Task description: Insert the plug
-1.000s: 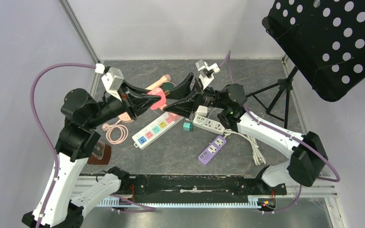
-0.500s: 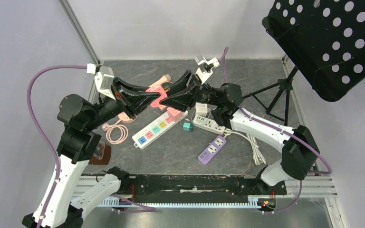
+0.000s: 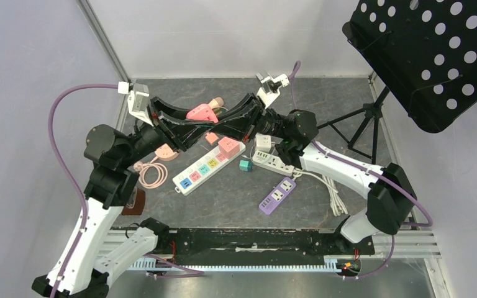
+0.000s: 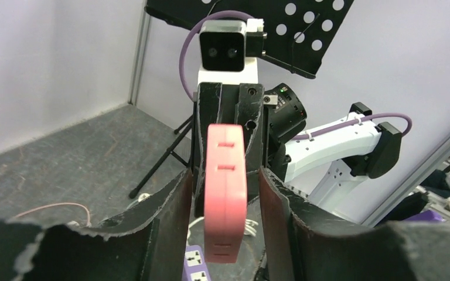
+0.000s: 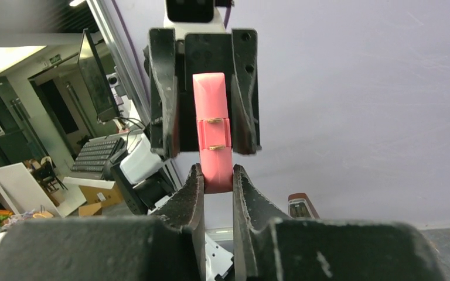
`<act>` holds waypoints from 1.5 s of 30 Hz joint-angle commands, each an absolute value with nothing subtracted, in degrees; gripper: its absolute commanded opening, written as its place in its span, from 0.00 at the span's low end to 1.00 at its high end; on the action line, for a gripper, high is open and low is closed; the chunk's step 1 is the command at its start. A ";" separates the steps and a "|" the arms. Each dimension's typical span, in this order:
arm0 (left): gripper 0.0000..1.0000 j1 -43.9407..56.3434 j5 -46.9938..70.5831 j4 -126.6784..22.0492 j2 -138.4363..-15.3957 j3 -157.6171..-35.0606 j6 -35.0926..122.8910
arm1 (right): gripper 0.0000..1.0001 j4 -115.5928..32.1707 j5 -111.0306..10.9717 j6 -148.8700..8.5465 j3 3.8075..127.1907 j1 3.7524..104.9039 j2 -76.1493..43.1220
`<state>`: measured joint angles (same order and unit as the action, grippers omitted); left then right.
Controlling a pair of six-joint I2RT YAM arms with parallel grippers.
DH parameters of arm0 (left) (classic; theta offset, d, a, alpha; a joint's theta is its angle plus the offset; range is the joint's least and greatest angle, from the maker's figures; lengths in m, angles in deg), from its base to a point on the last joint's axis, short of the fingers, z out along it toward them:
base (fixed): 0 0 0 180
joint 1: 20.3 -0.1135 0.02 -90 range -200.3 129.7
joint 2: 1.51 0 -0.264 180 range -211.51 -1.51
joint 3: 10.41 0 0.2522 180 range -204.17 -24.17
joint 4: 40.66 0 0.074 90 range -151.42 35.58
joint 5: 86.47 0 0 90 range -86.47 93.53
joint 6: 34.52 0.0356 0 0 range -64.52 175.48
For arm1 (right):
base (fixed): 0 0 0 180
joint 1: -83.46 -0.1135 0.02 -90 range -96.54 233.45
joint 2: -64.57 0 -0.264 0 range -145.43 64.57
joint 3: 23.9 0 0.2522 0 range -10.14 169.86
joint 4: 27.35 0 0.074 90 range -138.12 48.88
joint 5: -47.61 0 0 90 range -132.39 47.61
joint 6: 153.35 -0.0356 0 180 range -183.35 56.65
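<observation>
Over the last second the flat pink plastic plug (image 3: 201,113) has risen and moved back. It now hangs well above the long white power strip with coloured sockets (image 3: 206,166) on the table (image 3: 223,198). The right gripper (image 5: 215,171) pinches it between its fingers. The left gripper (image 4: 224,175) has its fingers spread either side, seemingly not touching. This looks like regrasping, so insertion has not begun.

High rear overview; two close wrist views face to face, pink plug (image 4: 225,193) common to all.
</observation>
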<state>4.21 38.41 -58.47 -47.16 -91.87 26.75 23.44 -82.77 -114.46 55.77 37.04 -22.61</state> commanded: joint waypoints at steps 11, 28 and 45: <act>0.41 4.35 31.45 -42.60 -45.06 -83.57 13.48 | 0.00 23.06 -78.83 -114.44 57.39 35.40 -23.64; 0.43 4.31 30.96 -42.19 -44.63 -83.06 12.58 | 0.00 21.11 -78.36 -113.63 56.79 35.18 -23.60; 0.13 4.31 32.43 -50.81 -44.87 -85.61 17.86 | 0.00 20.08 -78.51 -113.51 56.75 35.16 -23.79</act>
<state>4.17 31.19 -49.60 -44.99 -83.68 17.11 19.22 -78.79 -115.44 55.75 35.18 -23.79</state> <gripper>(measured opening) 0.265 0.176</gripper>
